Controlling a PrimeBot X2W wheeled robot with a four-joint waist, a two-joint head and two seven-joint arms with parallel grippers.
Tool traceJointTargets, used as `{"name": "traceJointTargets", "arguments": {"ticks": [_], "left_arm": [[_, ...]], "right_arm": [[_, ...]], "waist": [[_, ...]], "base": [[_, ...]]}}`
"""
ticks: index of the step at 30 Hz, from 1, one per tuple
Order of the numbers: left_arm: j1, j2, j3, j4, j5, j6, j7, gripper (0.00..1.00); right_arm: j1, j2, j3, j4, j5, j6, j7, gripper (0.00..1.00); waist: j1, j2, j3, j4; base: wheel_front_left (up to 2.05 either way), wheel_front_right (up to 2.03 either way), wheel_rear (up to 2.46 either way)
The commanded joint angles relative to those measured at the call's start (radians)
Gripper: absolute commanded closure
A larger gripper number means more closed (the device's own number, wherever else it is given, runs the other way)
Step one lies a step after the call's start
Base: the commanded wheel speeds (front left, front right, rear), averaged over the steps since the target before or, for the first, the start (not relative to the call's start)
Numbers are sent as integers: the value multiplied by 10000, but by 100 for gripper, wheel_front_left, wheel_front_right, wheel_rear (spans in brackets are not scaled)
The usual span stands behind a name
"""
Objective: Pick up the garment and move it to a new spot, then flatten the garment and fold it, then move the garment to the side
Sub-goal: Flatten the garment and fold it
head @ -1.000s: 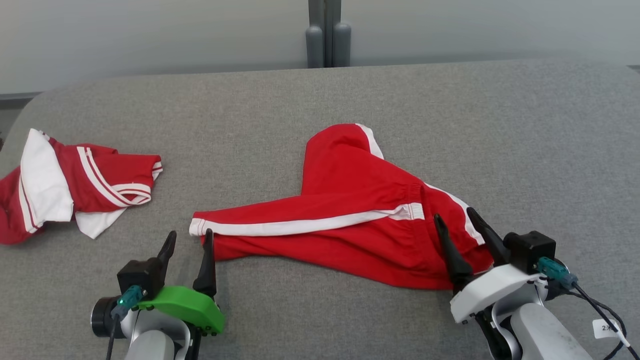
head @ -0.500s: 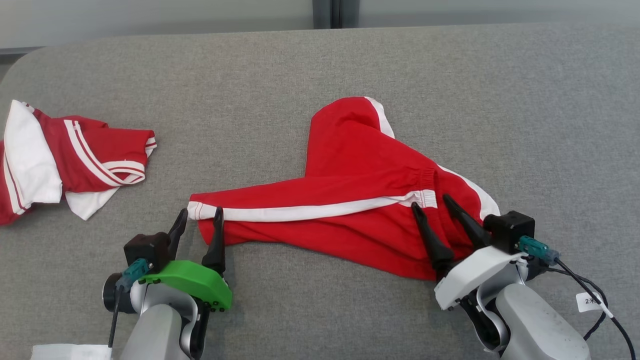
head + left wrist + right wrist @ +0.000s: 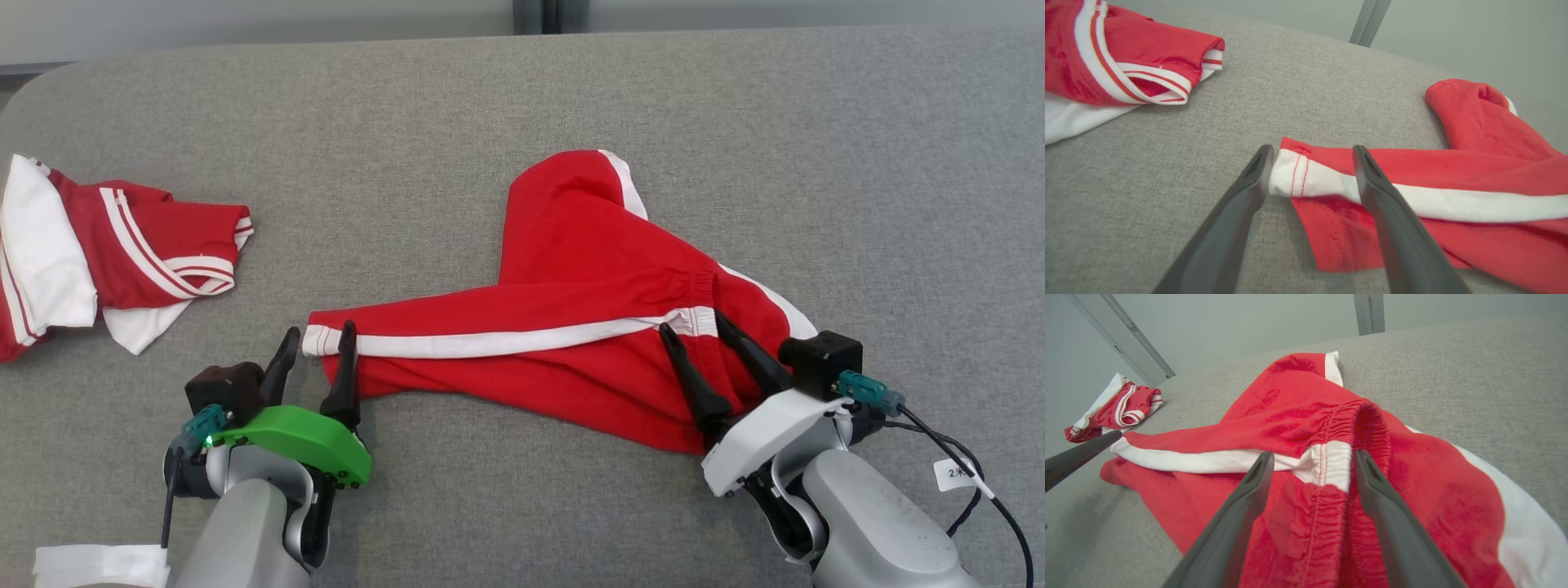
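The garment (image 3: 571,327), red trousers with a white side stripe, lies crumpled on the worktop (image 3: 408,122), with one leg stretched from one set of fingers to the other. The left fingers (image 3: 344,367) stand wide, astride the white hem. The right fingers (image 3: 690,376) stand wide, either side of the stripe at the elastic waistband. Neither set holds cloth.

Caution: closing on too little hem, or on one waistband layer only, may let the cloth slip or open unevenly during the lift. A shirt (image 3: 122,253) lies well beyond the left fingers.
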Motion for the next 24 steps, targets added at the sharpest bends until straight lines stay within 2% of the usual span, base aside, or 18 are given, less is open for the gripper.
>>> {"name": "traceJointTargets", "arguments": {"ticks": [1,18,19,20,21,23,24], "left_arm": [[-192,128,39,24,-57,-40,-1,0],[-259,314,-308,402,-1191,-39,-1,1],[-254,329,-352,433,-1223,-39,-1,22],[-257,329,-416,456,-1235,-39,-1,56],[-261,329,-452,453,-1286,-39,-1,65],[-266,353,-586,461,-1380,-39,-1,72],[-277,375,-629,477,-1416,-39,-1,72]], "right_arm": [[-102,-51,40,-21,56,-11,-28,0],[-73,-118,244,-321,266,-11,-28,0],[-59,-122,264,-322,288,-11,-28,0],[-50,-124,283,-312,315,-11,-28,0],[-48,-126,293,-301,332,-11,-28,0],[-56,-118,352,-262,358,-11,-28,0],[-77,-119,373,-243,385,-11,-28,0]], "waist": [[0,0,7,-8],[0,0,9,-173],[0,0,1,-180],[0,0,-3,-181],[0,0,-7,-178],[0,0,-14,-176],[0,0,-9,-174]], "base": [[0,0,0],[0,0,0],[0,0,0],[0,0,0],[0,0,0],[0,0,0],[0,0,0]]}}
